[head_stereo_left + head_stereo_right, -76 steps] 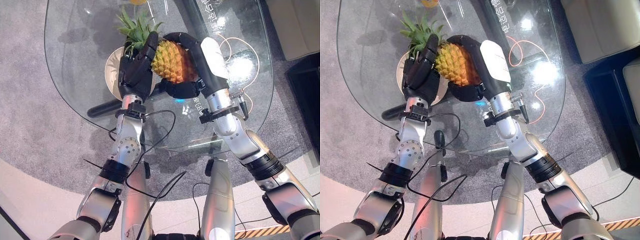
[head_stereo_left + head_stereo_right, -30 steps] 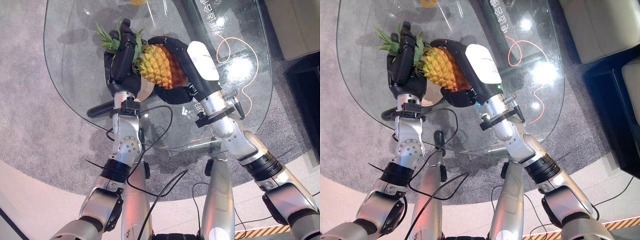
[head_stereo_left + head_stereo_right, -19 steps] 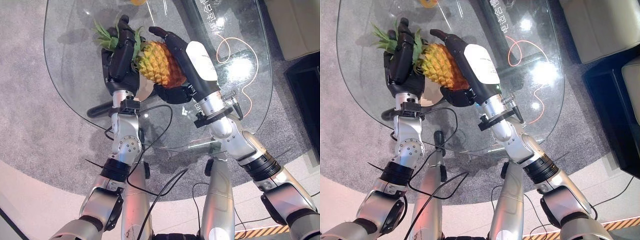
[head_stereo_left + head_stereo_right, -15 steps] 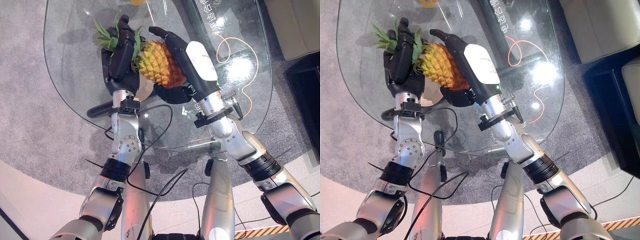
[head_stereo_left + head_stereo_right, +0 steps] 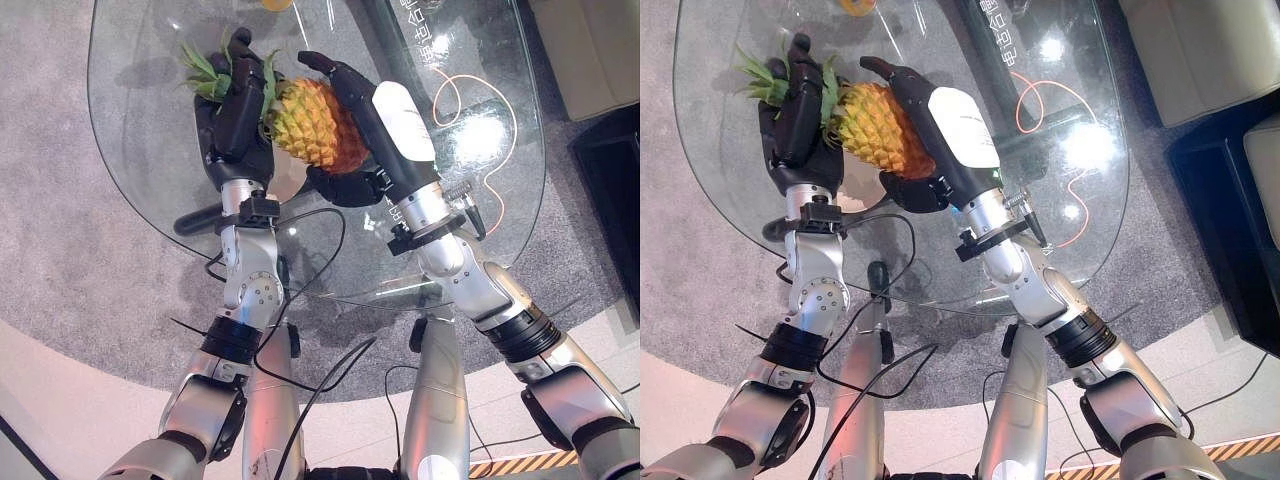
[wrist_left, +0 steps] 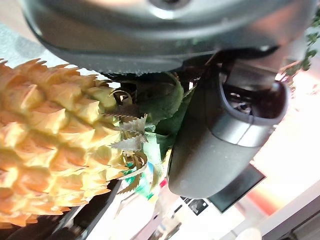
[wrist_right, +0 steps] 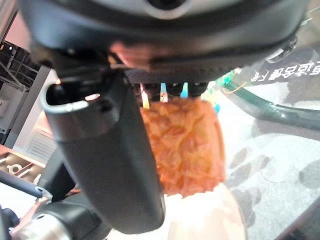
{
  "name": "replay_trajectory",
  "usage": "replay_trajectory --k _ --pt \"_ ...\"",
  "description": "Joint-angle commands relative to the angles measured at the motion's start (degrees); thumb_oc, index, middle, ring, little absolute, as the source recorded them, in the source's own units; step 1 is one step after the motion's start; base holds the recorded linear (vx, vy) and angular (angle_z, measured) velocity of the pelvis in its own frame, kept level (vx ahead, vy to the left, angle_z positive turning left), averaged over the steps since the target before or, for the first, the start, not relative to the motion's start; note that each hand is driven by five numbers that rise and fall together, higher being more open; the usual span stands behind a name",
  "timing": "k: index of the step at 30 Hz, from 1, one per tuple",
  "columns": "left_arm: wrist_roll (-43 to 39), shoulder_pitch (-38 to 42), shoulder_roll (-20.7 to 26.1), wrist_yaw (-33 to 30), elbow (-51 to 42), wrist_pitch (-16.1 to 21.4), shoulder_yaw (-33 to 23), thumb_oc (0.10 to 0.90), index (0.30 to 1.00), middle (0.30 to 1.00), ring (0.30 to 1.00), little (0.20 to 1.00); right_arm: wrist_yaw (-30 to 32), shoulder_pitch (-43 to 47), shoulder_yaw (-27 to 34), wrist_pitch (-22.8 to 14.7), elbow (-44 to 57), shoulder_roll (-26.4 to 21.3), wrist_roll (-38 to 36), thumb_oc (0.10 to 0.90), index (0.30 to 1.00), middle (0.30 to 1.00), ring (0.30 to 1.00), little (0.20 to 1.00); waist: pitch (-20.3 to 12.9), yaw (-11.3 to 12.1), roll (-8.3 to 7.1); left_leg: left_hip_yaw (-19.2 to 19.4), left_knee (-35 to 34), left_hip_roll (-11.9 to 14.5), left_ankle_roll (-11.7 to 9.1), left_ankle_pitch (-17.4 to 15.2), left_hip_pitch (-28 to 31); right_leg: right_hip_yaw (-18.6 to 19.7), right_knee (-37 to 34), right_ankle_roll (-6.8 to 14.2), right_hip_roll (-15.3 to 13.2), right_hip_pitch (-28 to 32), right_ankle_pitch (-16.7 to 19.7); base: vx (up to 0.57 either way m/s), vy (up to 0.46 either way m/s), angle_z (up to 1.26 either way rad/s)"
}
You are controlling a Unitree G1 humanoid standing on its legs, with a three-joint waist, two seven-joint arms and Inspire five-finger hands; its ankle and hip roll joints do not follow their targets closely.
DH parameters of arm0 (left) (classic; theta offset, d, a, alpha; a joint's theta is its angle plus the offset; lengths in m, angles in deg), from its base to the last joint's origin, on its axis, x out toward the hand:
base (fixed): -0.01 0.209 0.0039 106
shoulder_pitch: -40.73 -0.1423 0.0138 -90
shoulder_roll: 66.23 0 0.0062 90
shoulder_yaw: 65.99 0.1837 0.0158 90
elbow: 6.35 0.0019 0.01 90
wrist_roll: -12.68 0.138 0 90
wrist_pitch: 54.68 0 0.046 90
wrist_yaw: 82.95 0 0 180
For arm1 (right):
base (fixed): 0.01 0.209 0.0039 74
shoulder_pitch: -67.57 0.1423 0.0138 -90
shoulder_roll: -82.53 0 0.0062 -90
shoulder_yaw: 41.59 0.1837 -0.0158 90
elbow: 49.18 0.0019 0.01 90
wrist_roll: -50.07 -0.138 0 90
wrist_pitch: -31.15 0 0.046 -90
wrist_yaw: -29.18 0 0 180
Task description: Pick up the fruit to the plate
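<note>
**A:** Where is the fruit right now?

**B:** The pineapple [image 5: 308, 124] is held up between both hands over the glass table [image 5: 140, 130]. The left hand [image 5: 235, 125] sits at the leafy crown end with its fingers closed around the leaves. The right hand [image 5: 375, 125] lies open against the body from the other side, thumb curled underneath and fingers straight along that side. The plate [image 5: 285, 180] shows as a pale sliver just below the fruit, between the two wrists.

**A:** What could go wrong?

**B:** I'd say only the left hand really grips, by the crown, while the right palm just supports the body. If either hand eases off or the arms drift apart, the pineapple could roll out and hit the glass. The crown is a poor surface too: leaves bend, so the left side may slip. And with most of the plate hidden under the fruit, it could be set down off-centre or on the rim.

**A:** Do the wrist cameras add anything?

**B:** The left wrist view shows the thumb [image 6: 220, 135] lying beside the crown base, near the leaves rather than clamping the scaly skin. The right wrist view shows the plate's pale surface [image 7: 220, 220] directly beneath the fruit's base, which the head views mostly hide.
</note>
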Motion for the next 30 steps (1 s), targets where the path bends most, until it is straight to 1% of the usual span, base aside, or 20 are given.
replay_trajectory --k 1,10,17,21,23,25,28,30 --pt "6.2 6.1 1.7 0.4 -9.1 8.1 -4.2 0.1 0.3 0.3 0.3 0.2 4.2 6.3 4.3 -4.3 9.5 1.6 0.0 0.8 0.9 0.9 0.9 0.9 -1.0 0.6 0.17 1.1 2.4 -0.7 2.3 -1.2 -0.7 -5.8 -5.2 -2.0 -0.4 3.1 3.9 0.0 0.0 0.0" --pt "10.6 6.2 1.1 -3.1 -10.2 9.3 -4.6 0.1 0.3 0.3 0.3 0.2 4.6 6.1 4.4 -4.0 9.2 2.3 0.5 0.8 0.9 0.9 0.9 0.9 -1.0 0.9 -0.1 0.9 2.2 -0.8 2.3 -1.1 -0.8 -6.0 -5.2 -2.1 -0.3 3.1 3.9 0.0 0.0 0.0" --pt "11.6 6.3 1.3 -4.6 -10.4 10.1 -5.3 0.1 0.3 0.3 0.3 0.2 4.9 5.9 4.6 -3.8 9.1 2.1 0.4 0.8 0.9 0.9 0.9 0.9 -1.0 0.9 -0.26 0.9 1.9 -0.8 2.2 -1.0 -0.8 -6.1 -5.4 -2.1 -0.1 3.2 3.9 0.0 0.0 0.0" --pt "14.7 6.3 1.4 -7.5 -10.2 11.0 -5.8 0.1 0.3 0.3 0.3 0.2 5.7 5.7 4.8 -3.0 8.6 2.1 0.7 0.8 0.9 0.9 0.9 0.9 -1.0 0.9 -0.18 0.8 2.0 -0.9 2.2 -1.0 -1.0 -6.0 -5.2 -2.2 -0.1 3.0 3.8 0.0 0.0 0.0" --pt "17.9 6.4 1.5 -10.0 -9.8 11.3 -6.0 0.1 0.3 0.3 0.3 0.2 6.7 5.5 5.0 -2.5 7.9 1.9 -0.1 0.8 0.9 0.9 0.9 0.9 -1.0 0.8 -0.14 0.8 2.1 -0.9 2.2 -1.0 -0.9 -5.9 -5.1 -2.2 -0.2 3.0 3.8 0.0 0.0 0.0" --pt "22.1 6.6 2.0 -13.2 -9.3 11.7 -6.4 0.1 0.3 0.3 0.3 0.2 8.3 4.7 5.7 -2.0 7.0 1.7 -1.7 0.8 0.9 0.9 0.9 0.9 -1.0 0.7 -0.16 0.9 1.9 -0.8 2.2 -1.0 -0.8 -5.9 -5.2 -2.2 -0.2 3.0 3.8 0.0 0.0 0.0" --pt "24.3 6.7 2.6 -15.7 -8.6 12.5 -6.9 0.1 0.3 0.3 0.3 0.2 10.5 3.2 7.2 -2.0 6.2 1.5 -3.8 0.8 0.9 0.9 0.9 0.9 -1.0 0.4 -0.33 1.0 1.9 -0.7 2.1 -1.0 -1.0 -5.8 -5.2 -2.2 -0.1 2.8 3.7 0.0 0.0 0.0" --pt "27.0 6.8 2.7 -17.4 -8.0 13.2 -7.0 0.1 0.3 0.3 0.3 0.2 11.8 2.5 7.9 -1.7 5.8 1.5 -4.0 0.8 0.9 0.9 0.9 0.9 -1.0 0.3 -0.36 1.1 2.0 -0.6 2.0 -1.0 -1.0 -5.7 -5.0 -2.2 0.0 2.8 3.6 0.0 0.0 0.0"
